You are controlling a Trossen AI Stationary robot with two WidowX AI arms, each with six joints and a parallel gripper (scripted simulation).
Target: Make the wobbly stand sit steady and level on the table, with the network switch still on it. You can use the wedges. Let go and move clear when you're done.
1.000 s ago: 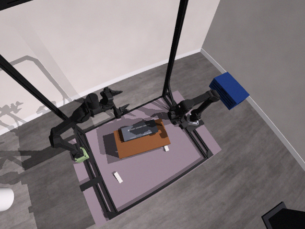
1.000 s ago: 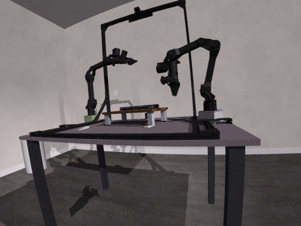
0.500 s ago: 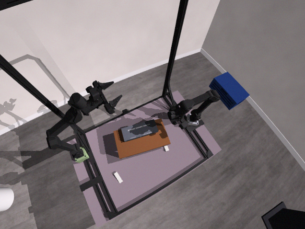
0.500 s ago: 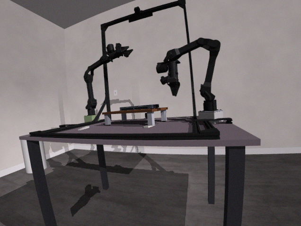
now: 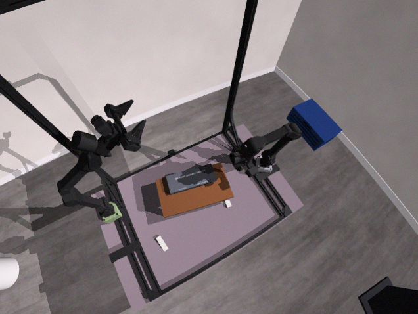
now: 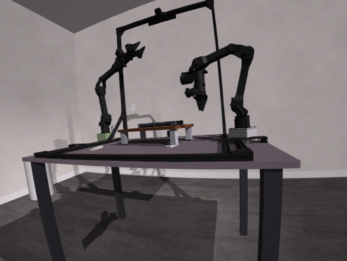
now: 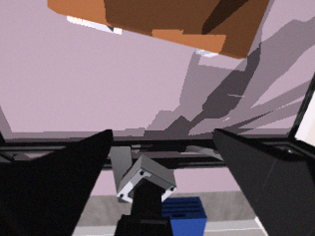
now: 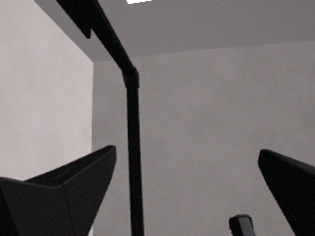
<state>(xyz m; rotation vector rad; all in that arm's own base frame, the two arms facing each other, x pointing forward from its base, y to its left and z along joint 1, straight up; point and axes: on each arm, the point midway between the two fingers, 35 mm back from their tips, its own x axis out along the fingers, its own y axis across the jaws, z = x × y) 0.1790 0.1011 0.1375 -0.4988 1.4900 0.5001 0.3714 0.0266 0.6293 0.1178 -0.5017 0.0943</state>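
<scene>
the stand with the network switch on top, two white wedges around it.

the switch lies toward the upper edge of the orange top; one wedge pokes out by its lower right corner, the other wedge lies well apart on the pinkish table, lower left. the right gripper hangs spread open, away from the stand.

Both grippers open, raised.
Left gripper points down; right gripper tilts upward, fingers spread.
</scene>
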